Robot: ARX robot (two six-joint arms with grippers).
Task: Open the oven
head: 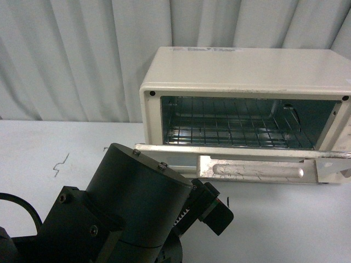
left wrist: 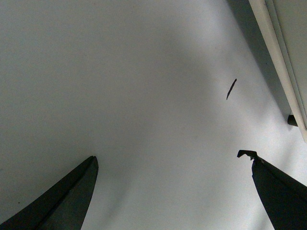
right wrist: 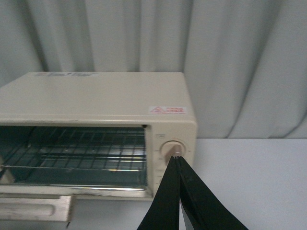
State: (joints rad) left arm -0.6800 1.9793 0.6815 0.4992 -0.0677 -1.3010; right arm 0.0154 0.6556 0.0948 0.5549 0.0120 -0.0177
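Note:
The cream-white oven (head: 241, 71) stands at the right of the table, its drop-down door (head: 175, 160) lowered flat, silvery handle (head: 258, 171) hanging below its edge, wire rack (head: 230, 129) exposed. In the right wrist view the oven (right wrist: 96, 96) fills the left half. My right gripper (right wrist: 176, 158) is shut on nothing, its tips just in front of the round knob (right wrist: 171, 148). My left gripper (left wrist: 170, 158) is open over bare table, with the oven's edge (left wrist: 288, 57) off to one side. The left arm (head: 137, 208) sits low in front of the door.
The white table (head: 55, 159) carries small dark marks (head: 60, 163), and one mark (left wrist: 231, 88) shows in the left wrist view. A pale pleated curtain (head: 71, 55) hangs close behind the oven.

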